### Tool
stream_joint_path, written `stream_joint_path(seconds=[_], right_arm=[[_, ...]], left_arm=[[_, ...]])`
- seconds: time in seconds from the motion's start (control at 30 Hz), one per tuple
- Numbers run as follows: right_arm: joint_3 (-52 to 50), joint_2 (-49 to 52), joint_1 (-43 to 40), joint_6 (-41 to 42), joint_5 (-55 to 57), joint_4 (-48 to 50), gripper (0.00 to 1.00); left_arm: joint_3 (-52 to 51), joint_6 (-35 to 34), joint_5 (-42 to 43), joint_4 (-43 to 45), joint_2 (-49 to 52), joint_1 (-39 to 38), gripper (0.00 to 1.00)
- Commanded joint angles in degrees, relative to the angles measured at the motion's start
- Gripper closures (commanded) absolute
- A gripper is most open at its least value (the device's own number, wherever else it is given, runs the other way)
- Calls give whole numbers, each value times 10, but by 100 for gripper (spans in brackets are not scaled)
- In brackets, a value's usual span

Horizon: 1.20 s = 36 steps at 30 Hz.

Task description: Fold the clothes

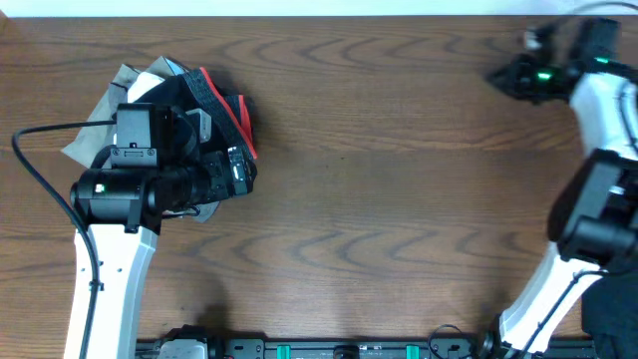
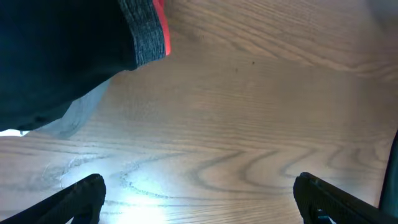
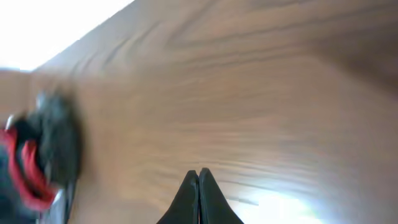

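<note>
From overhead, the clothes (image 1: pixel 221 112) lie in a crumpled heap on the left part of the wooden table (image 1: pixel 399 199), towards its far side. The heap shows black fabric with a red edge on its right side and pale grey cloth at its left. The left arm (image 1: pixel 120 189) reaches over the heap and covers much of its middle, so the garment's outline cannot be made out. The right arm (image 1: pixel 603 110) stretches to the far right corner of the table, well apart from the heap. In the left wrist view, the left gripper (image 2: pixel 199 186) hangs above bare wood with its two fingers spread wide at the lower corners of the frame and nothing between them. The black fabric fills the upper left of this view, ending in a grey ribbed band with a red border, and light grey cloth shows beneath it. In the right wrist view, which is blurred, the right gripper (image 3: pixel 199 180) has its fingertips pressed together, with nothing held between them. The heap appears there only as a smear of grey, red and black at the left edge.
</note>
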Motion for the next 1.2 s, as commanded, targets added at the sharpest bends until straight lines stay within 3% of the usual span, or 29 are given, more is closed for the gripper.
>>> stream_joint_path(seconds=[0.0,0.3,0.77,1.0,1.07,1.17], right_arm=[[6,-12,80,-44,-12,2,99],[7,-12,248,-61,101,5,99],[17,-18,248,-54,96,11,93],[17,-18,250,-54,96,13,79],[17,-18,250,-54,96,14,68],[17,-18,248,-54,96,13,60]], left_arm=[[10,12,7,0,-1,0,2],[10,27,7,0,-1,0,2],[10,27,7,0,-1,0,2],[10,27,7,0,-1,0,2],[10,27,7,0,-1,0,2],[10,27,8,0,-1,0,2]])
